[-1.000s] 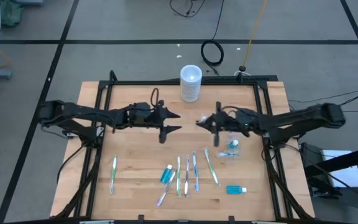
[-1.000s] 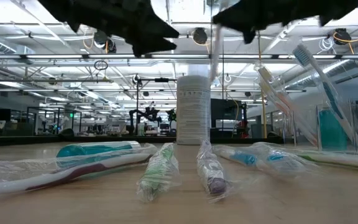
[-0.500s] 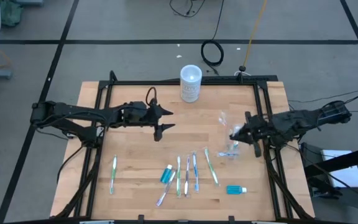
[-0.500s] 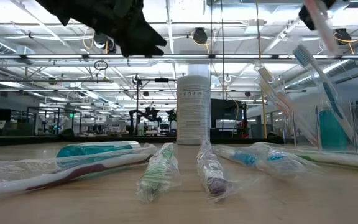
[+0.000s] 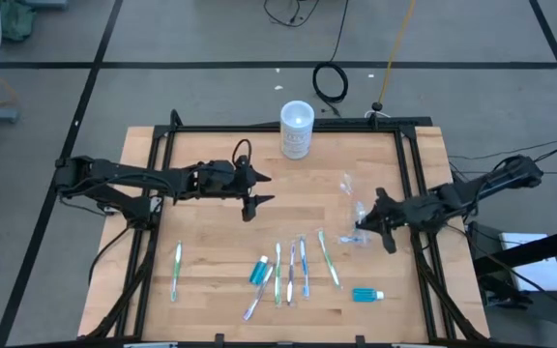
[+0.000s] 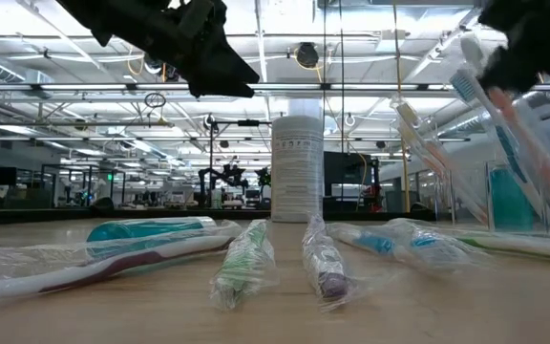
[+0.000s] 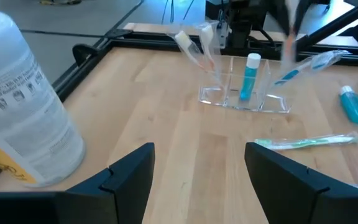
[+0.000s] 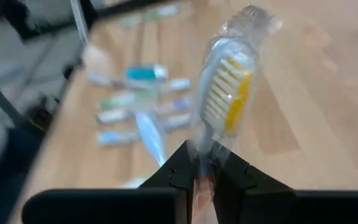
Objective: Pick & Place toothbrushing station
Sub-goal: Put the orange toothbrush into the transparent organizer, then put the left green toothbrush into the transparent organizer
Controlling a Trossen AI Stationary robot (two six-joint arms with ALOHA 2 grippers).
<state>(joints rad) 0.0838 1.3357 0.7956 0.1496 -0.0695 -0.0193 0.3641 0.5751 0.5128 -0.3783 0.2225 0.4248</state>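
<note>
Over the last second the right pincer (image 5: 364,224) has swung away from the middle of the table, where it faced the left pincer (image 5: 262,189), out to the right side, and now sits just beside the clear plastic cup (image 5: 359,230). The wrapped toothbrush (image 8: 229,93) it carried is still pinched between its fingers, now close to the brushes standing in the cup. The left pincer has drawn back slightly toward its own side, its fingers spread wide.

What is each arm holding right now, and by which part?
The right gripper pinches a wrapped toothbrush by its handle, just below the bristle head. The left gripper holds nothing.
</note>
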